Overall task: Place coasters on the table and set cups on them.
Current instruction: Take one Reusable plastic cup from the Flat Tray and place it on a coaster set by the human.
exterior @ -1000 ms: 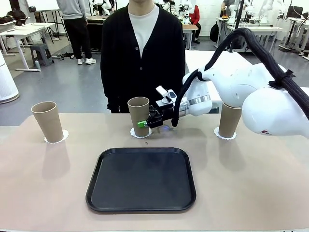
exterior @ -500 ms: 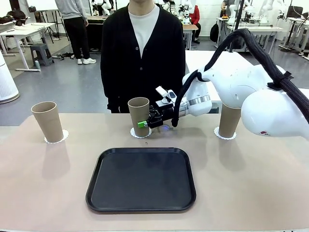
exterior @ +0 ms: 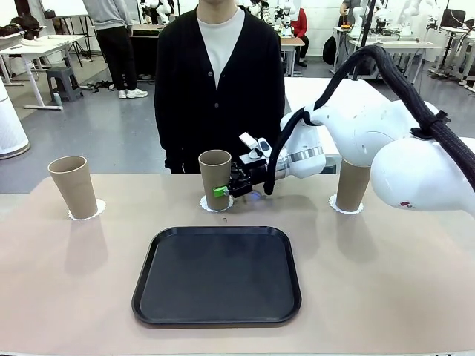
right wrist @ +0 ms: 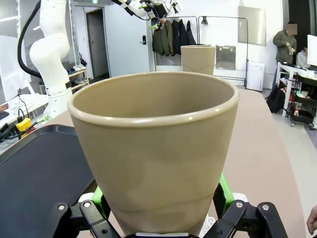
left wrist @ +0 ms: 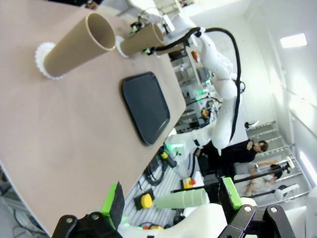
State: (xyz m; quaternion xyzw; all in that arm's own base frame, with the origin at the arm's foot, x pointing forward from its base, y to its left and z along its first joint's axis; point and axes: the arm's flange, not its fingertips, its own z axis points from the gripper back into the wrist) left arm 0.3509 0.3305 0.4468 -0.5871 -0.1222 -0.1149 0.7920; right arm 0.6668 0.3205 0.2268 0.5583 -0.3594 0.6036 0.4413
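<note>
The right gripper (exterior: 225, 190) has let go: its green pads now stand spread on either side of the middle cup (exterior: 215, 179), which has shifted slightly right since a second ago and stands upright on its coaster (exterior: 216, 204) (the other two cups sit unmoved on theirs). The left gripper (left wrist: 173, 200) hangs wide open above the table (exterior: 386, 274).

White arm (exterior: 386, 141), black ribbed cable (exterior: 415, 93)

No legible text, label, brand or number on anything in view
</note>
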